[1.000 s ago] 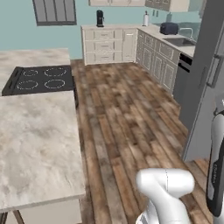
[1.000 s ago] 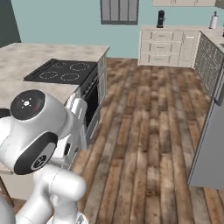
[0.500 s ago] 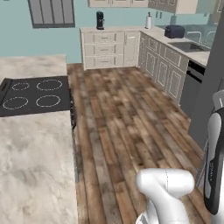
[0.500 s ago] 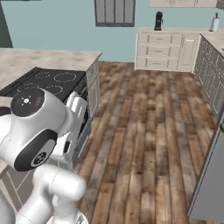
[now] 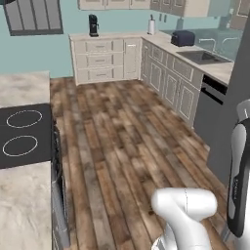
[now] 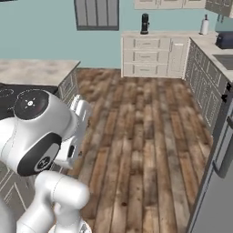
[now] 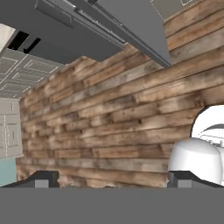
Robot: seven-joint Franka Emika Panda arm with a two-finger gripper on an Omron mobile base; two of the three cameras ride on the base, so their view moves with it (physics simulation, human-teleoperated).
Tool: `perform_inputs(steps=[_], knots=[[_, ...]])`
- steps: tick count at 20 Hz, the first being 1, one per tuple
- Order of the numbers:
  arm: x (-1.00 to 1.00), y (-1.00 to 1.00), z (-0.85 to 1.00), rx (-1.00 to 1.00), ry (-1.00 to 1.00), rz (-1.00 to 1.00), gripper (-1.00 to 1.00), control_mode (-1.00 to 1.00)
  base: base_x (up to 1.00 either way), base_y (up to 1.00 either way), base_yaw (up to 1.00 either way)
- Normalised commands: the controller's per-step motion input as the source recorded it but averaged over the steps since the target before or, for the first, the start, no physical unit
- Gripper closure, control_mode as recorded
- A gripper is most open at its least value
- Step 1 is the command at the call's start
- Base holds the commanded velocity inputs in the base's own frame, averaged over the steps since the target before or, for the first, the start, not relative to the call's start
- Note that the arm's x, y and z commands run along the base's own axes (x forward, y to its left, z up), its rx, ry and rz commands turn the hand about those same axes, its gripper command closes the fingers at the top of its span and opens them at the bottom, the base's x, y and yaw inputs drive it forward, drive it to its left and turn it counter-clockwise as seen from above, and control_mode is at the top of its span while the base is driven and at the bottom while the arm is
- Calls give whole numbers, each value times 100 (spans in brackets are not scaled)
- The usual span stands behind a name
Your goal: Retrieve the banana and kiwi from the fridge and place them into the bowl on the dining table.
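Facing far counter over wood floor (image 7: 122, 113), hand (image 7: 111, 180) open.

The table (image 5: 22, 215) sits along the left of the left base view, beige-grey marble top with a black cooktop (image 5: 22, 134) set into it. The grey fridge (image 6: 218, 191) stands at the right edge of the right base view, a door stands open.

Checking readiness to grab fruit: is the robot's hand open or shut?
Open: in the hand view, the hand shows its dark fingertips far apart, nothing between them.
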Motion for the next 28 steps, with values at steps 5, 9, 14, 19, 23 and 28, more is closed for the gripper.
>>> perform_inputs(steps=[5, 9, 14, 19, 23, 28], knots=[[0, 0, 0, 0, 0, 0, -100, 100, 58, -38, -30], [0, 0, 0, 0, 0, 0, -100, 100, 31, -36, -33], [0, 0, 0, 0, 0, 0, -100, 100, 34, -16, -39], [0, 0, 0, 0, 0, 0, -100, 100, 64, 15, -46], [0, 0, 0, 0, 0, 0, -100, 100, 99, 83, -49], [0, 0, 0, 0, 0, 0, -100, 100, 93, 95, -49]])
